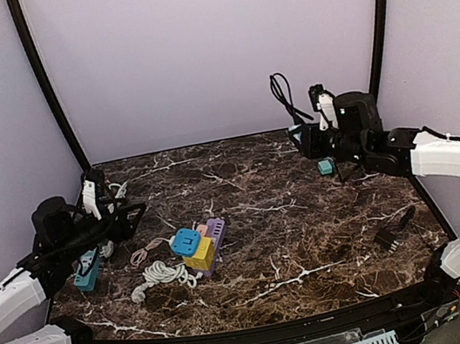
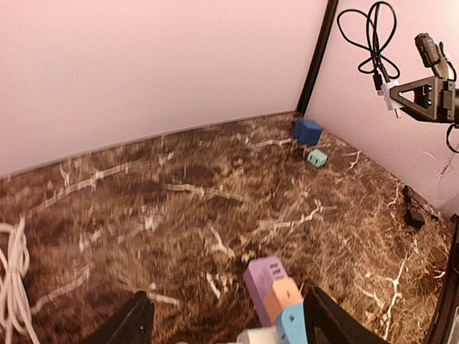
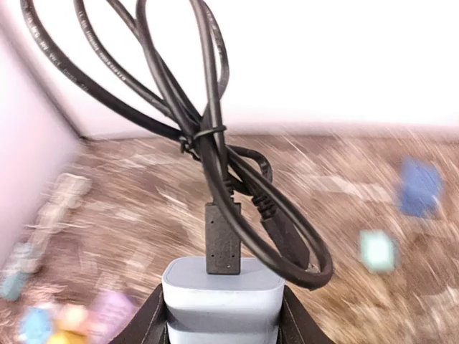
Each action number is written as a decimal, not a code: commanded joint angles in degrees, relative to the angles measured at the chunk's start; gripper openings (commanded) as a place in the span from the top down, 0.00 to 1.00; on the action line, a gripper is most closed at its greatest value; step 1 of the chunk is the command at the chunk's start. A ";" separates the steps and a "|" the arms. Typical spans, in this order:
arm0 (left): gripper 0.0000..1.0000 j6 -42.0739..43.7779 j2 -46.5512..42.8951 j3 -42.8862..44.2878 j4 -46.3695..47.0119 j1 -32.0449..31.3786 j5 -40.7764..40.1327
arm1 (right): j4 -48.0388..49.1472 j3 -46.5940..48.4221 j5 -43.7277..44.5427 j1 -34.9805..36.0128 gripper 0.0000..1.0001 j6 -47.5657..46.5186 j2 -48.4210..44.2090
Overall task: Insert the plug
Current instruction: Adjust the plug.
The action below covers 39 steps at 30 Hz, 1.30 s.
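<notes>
My right gripper [image 3: 222,315] clamps the white charger [image 3: 222,290], upper right in the overhead view, my left gripper [image 2: 233,326] gapes near the coloured socket block [image 1: 200,247] at lower left, and I fear the looped black cable [image 3: 208,132] may snag there.

On your brown marble-pattern table [image 1: 309,220], the multicoloured plastic socket cluster [image 1: 200,247] sits left of centre, coiled white cord [image 1: 161,276] just beside its front-left. Black plug adapter [image 1: 390,236] front right. Small teal block [image 1: 325,166] back right, blue cube [image 2: 307,131] behind it. White plastic charger block [image 3: 222,297] in the right gripper [image 3: 222,315], raised over that corner, looped black cable [image 3: 215,143] on top.
</notes>
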 commanded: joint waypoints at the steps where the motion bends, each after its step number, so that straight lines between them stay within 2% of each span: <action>1: 0.28 14.94 4.83 13.35 -3.69 -2.36 3.18 | 28.76 -2.10 -10.41 9.20 0.96 -17.23 -2.90; 4: 0.27 17.99 8.62 24.59 -6.88 -4.83 7.05 | 34.11 0.31 -9.95 16.56 1.00 -31.69 -0.19; 7: 0.25 14.03 12.81 32.71 -9.89 -6.49 10.79 | 40.02 1.94 1.01 23.19 1.00 -45.29 4.42; 10: 0.23 13.27 15.21 39.31 -15.45 -12.18 13.61 | 44.85 4.15 6.57 26.50 1.00 -52.67 9.20; 14: 0.19 9.65 18.00 42.03 -17.64 -18.67 12.06 | 43.63 8.73 8.88 28.49 1.00 -54.38 14.34; 18: 0.20 7.28 19.80 42.54 -16.94 -19.67 8.57 | 47.16 9.82 11.10 31.35 1.00 -55.89 17.17; 22: 0.23 7.90 20.94 41.90 -16.51 -20.30 8.91 | 46.85 13.39 13.81 31.90 1.00 -52.54 19.95; 25: 0.23 8.11 21.69 42.48 -15.62 -20.78 8.96 | 46.19 15.03 11.37 32.41 1.00 -51.39 21.83; 35: 0.64 6.60 22.58 42.96 -17.81 -20.80 4.93 | 49.67 13.40 7.07 34.23 1.00 -54.57 22.68; 37: 0.66 5.82 22.97 42.94 -19.66 -20.80 4.01 | 50.17 13.29 7.47 34.35 1.00 -55.01 22.30; 38: 0.64 5.46 23.09 42.93 -21.31 -20.76 3.42 | 50.33 13.25 7.68 34.36 1.00 -55.29 22.13; 39: 0.59 4.58 23.51 42.93 -22.13 -20.73 3.26 | 50.42 13.17 7.85 34.36 1.00 -55.68 22.05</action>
